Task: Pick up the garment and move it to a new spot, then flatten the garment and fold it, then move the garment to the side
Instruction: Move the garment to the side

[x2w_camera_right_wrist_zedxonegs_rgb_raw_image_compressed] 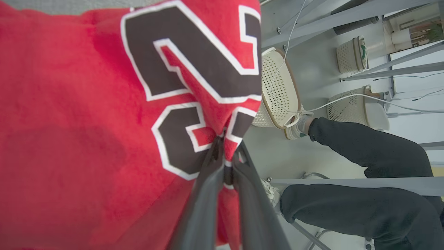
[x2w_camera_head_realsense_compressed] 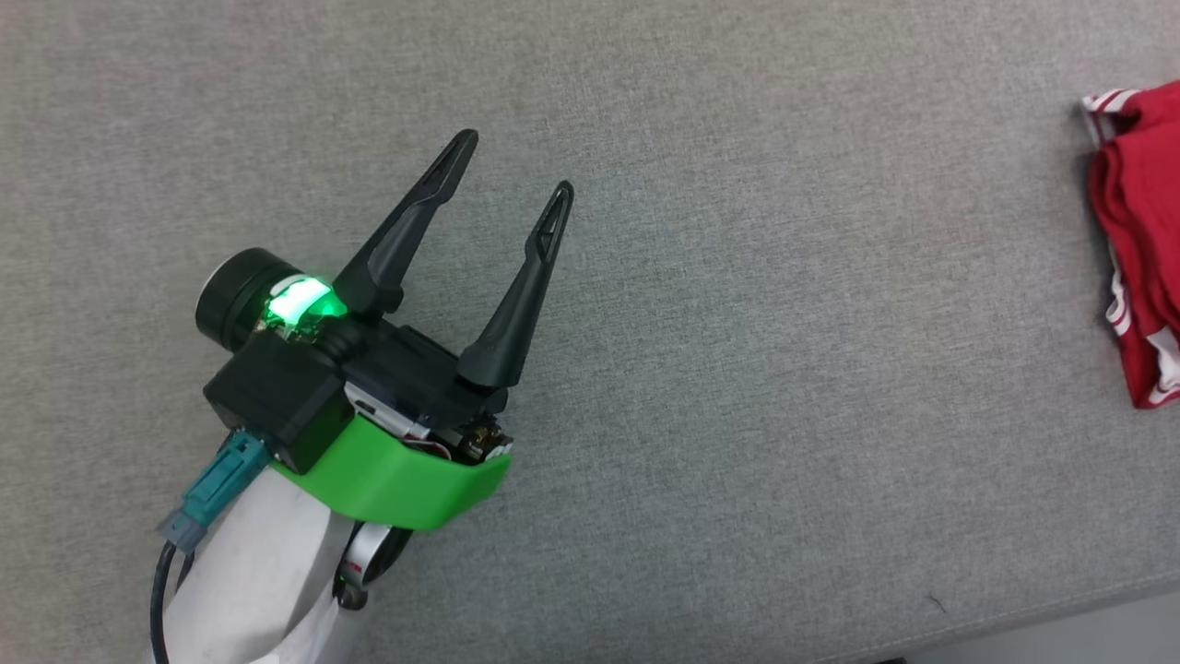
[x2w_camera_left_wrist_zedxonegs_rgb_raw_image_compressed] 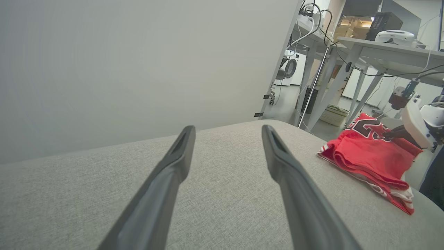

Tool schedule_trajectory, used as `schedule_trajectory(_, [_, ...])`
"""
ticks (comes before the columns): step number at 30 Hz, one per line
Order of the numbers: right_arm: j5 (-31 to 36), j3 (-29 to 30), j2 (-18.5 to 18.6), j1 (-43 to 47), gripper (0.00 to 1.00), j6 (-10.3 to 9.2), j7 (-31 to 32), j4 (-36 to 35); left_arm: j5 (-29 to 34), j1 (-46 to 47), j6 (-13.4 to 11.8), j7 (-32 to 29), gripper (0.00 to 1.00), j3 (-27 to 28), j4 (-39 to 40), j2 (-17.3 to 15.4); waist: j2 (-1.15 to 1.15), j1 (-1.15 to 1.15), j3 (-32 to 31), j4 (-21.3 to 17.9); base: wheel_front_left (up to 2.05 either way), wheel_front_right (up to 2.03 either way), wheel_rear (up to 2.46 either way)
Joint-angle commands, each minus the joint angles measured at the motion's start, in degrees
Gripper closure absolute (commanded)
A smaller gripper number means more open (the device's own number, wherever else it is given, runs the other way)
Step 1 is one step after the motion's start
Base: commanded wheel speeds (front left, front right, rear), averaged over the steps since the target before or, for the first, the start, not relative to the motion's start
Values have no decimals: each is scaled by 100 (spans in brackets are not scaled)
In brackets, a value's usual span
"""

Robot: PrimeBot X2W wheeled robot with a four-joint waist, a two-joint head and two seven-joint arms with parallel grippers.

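The red shirt [x2w_camera_head_realsense_compressed: 1138, 231] lies in a bunched heap at the far right side of the gray cloth top [x2w_camera_head_realsense_compressed: 737, 369]. It has red & white stripes along its edges. In the R wrist view the shirt is very close, and you can see big black numbers w/ white lines round them, a 2 and a 3.

The R claw [x2w_camera_right_wrist_zedxonegs_rgb_raw_image_compressed: 227, 149] is squeezed nearly shut. Its two dark fingers pinch a fold of the shirt right by the 3. In the L wrist view the R claw [x2w_camera_left_wrist_zedxonegs_rgb_raw_image_compressed: 390, 134] reaches into the top of the heap.

The L claw [x2w_camera_head_realsense_compressed: 514, 164] is well apart from the shirt, over the bare gray top on the left. Its two fingers are spread wide w/ nothing btw them. A green light glows on its wrist.

Past the shirt, down on the floor, are a person's legs in dark pants [x2w_camera_right_wrist_zedxonegs_rgb_raw_image_compressed: 364, 149], a white shoe [x2w_camera_right_wrist_zedxonegs_rgb_raw_image_compressed: 297, 127] & some pale baskets [x2w_camera_right_wrist_zedxonegs_rgb_raw_image_compressed: 277, 90].
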State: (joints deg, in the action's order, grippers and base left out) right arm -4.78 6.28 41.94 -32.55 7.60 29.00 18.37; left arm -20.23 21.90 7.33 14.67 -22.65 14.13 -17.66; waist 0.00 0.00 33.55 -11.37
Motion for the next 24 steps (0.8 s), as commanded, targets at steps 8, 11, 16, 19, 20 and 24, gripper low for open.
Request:
schedule_trajectory(8, [269, 337, -247, -340, 100, -11, -242, 326, -2, 223, 15, 33, 0, -50, 33, -89, 0, 0, 341, -137, 0, 0, 0])
schedule_trajectory(11, [310, 410, -367, -373, 0, -11, -281, 301, -31, 196, 15, 33, 0, -15, -8, -49, 0, 0, 275, -102, 0, 0, 0])
schedule_trajectory(16, [260, 424, -505, -326, 0, -11, -236, 80, -53, 86, 15, 33, 0, 20, -103, 94, 0, 0, -15, 4, 0, 0, 0])
schedule_trajectory(19, [180, 354, -552, -275, 0, -11, -172, -150, -86, 3, 15, 33, 0, 62, -182, 198, 0, 0, -264, 72, 0, 0, 0])
schedule_trajectory(20, [138, 317, -582, -247, 0, -11, -136, -264, -103, -42, 15, 33, 0, 91, -212, 249, 0, 0, -364, 98, 0, 0, 0])
schedule_trajectory(24, [-35, 138, -729, -63, 0, -11, -120, -760, -153, -241, 15, 33, 0, 189, -359, 422, 0, 0, -819, 251, 0, 0, 0])
